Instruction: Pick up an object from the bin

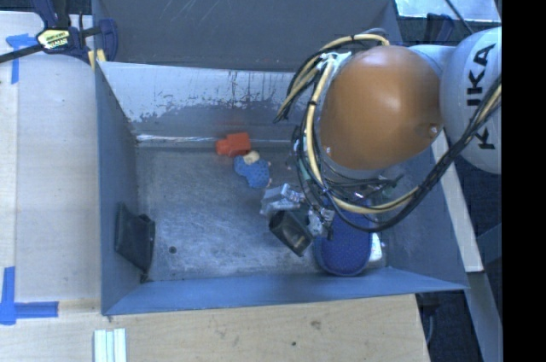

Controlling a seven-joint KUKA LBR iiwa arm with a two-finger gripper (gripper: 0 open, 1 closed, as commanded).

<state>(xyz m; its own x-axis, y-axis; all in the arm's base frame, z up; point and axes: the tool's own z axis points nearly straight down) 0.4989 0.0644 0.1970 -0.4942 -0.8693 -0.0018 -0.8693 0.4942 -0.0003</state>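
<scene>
The wrist, under its orange dome cover point(380, 108) and loops of cable, is seen low over the grey metal bin point(115, 181), at about four o'clock on the floor. Whether the jaws are wide or narrow cannot be told, as they are masked by the wrist, and nothing is seen held.

Nearest, at five o'clock against the near wall, a dark blue rounded cushion-like object point(344, 253) is found, partly under the wrist. It is judged light and probably soft, so a pinch across its crown, away from the wall, would be favoured. A shallow grip could slide off the curve.

A small blue plastic figure with a pale head point(252, 172) lies just past centre at twelve o'clock. An orange block point(233, 145) sits behind it, and a black flat piece point(134, 236) lies at eight o'clock.
</scene>
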